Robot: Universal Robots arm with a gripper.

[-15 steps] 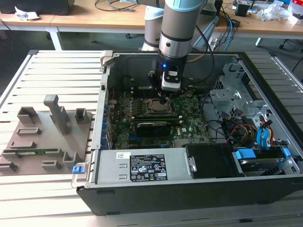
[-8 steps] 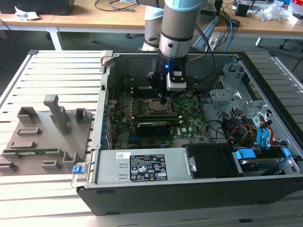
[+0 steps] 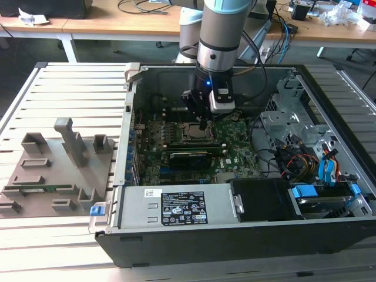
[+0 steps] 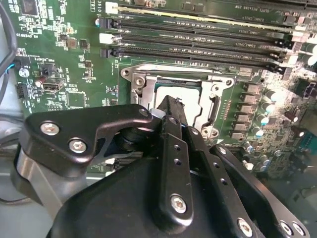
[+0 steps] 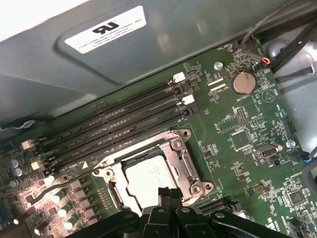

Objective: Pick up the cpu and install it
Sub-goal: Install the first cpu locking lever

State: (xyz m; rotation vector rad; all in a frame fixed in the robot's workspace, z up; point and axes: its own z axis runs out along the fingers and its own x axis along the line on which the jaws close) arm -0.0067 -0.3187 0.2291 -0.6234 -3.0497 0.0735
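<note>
The cpu (image 5: 148,181) is already laid in the socket (image 5: 185,158), so installation is judged nearly done; the gripper (image 5: 170,192) is held over it, jaws together.

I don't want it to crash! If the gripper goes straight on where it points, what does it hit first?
Probably the cpu lying in the motherboard socket, right under the gripper. How far apart they are is hard to judge.
</note>
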